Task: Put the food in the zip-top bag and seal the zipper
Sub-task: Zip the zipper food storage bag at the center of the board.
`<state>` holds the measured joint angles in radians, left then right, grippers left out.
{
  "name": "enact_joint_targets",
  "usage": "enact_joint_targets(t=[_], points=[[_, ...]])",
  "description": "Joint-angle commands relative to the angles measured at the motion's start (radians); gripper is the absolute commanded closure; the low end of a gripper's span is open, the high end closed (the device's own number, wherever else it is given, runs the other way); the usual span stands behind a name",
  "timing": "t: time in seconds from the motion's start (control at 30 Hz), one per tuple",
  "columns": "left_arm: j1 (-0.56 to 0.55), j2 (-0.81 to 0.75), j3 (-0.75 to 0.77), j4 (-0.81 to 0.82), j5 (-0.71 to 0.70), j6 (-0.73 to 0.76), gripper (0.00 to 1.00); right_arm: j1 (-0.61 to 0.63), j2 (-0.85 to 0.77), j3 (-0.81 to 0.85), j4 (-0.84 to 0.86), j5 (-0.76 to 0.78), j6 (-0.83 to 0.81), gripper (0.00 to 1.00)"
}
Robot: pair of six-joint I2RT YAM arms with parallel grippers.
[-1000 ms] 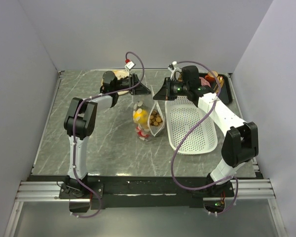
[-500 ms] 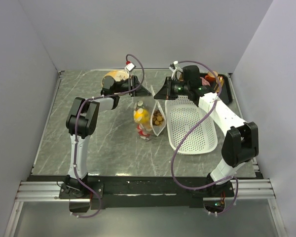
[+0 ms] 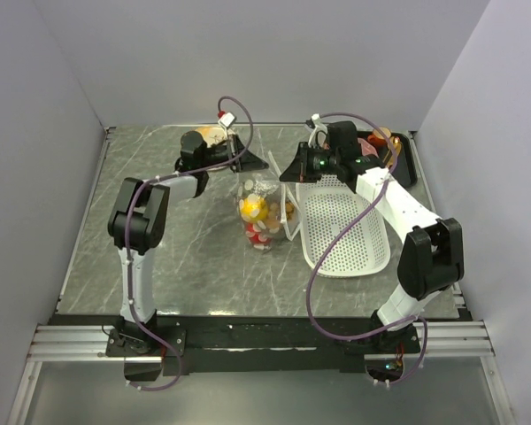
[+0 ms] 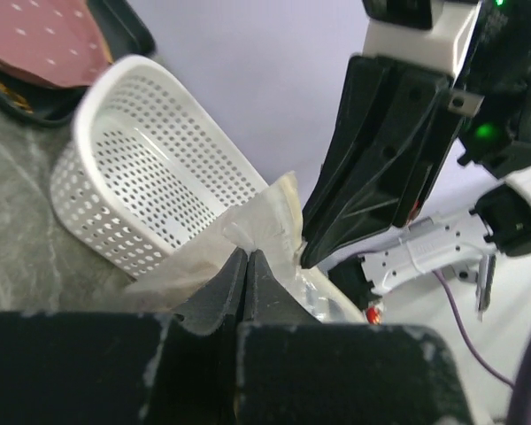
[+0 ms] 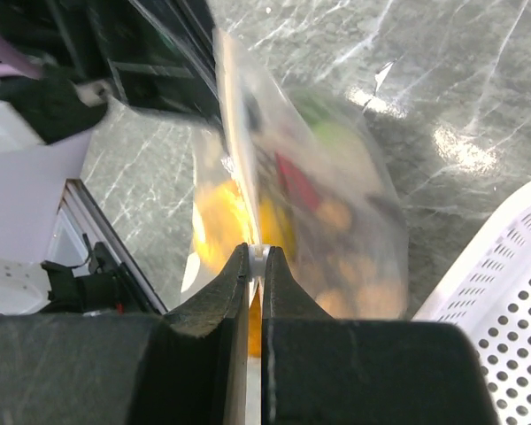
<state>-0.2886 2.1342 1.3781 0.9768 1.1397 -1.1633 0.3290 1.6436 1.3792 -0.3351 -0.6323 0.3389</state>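
Top view: the bag (image 3: 260, 212) hangs mid-table, just left of the basket (image 3: 345, 226), with food (image 3: 254, 210) inside. The left gripper (image 3: 248, 164) and right gripper (image 3: 288, 174) hold its top.

Left wrist: the jaws are shut on a bag corner, and the thin film could slip free.

Right wrist: the jaws are clamped on the zipper (image 5: 233, 133). An uneven pull could leave it gaping and spill the food.

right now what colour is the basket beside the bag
The basket is white, shown best in the left wrist view.

The zip-top bag (image 3: 262, 214) is clear glossy plastic, the basket (image 3: 347, 232) matt white plastic.
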Motion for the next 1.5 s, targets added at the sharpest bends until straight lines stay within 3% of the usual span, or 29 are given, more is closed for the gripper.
enact_joint_targets(t=[0.0,0.37,0.97,1.13,1.47], points=[[0.048,-0.12,0.024,-0.213,-0.138,0.195,0.99,0.019,-0.077,-0.008,-0.051,0.017,-0.038,0.98],[0.077,-0.203,-0.001,-0.489,-0.254,0.336,0.99,0.036,-0.122,-0.043,-0.047,0.048,-0.046,0.98],[0.147,-0.382,-0.054,-0.759,-0.371,0.464,0.99,0.068,-0.228,-0.15,-0.021,-0.043,-0.023,0.98],[0.152,-0.437,-0.044,-0.904,-0.478,0.534,0.99,0.1,-0.257,-0.161,-0.028,-0.052,-0.017,0.97],[0.161,-0.576,-0.1,-1.009,-0.65,0.58,0.99,0.163,-0.314,-0.238,-0.033,-0.049,-0.009,0.97]])
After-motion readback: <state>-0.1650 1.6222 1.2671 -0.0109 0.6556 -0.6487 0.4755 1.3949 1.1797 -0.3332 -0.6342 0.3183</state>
